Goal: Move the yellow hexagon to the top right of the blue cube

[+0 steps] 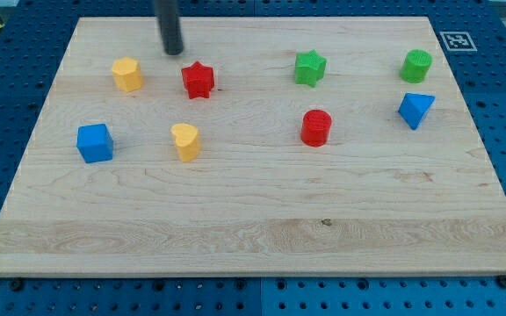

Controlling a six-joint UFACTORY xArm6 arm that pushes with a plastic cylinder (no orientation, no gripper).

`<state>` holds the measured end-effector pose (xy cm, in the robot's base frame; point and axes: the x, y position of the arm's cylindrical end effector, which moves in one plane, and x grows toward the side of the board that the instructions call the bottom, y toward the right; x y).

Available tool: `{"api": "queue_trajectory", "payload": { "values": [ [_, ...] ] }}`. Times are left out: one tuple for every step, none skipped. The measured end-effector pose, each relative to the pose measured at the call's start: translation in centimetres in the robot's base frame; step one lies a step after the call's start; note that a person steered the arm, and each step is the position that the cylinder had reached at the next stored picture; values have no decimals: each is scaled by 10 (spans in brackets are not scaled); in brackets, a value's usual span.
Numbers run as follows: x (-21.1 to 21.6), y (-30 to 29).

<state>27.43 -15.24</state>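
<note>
**Camera view: yellow hexagon waiting near the top left**

Going left to right, I saw the blue cube (95, 143), then the yellow hexagon (127, 75) up and right of it, a little apart. A hard push could knock it into the red star (198, 80). My tip (173, 51) stood straight between them, nearer the view's top. No fingers here, just a rod.

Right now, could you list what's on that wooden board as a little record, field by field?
board: wooden board on a blue pegboard
my tip: near the view's top, between yellow hexagon and red star, touching neither
yellow hexagon: up and right of blue cube
blue cube: view's left
yellow heart
red star
red cylinder
green star
green cylinder
blue pyramid
</note>
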Motion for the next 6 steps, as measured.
{"api": "queue_trajectory", "payload": {
  "values": [
    [18,-42],
    [52,-24],
    [60,8],
    [39,-48],
    [41,-110],
    [62,-91]
  ]
}}
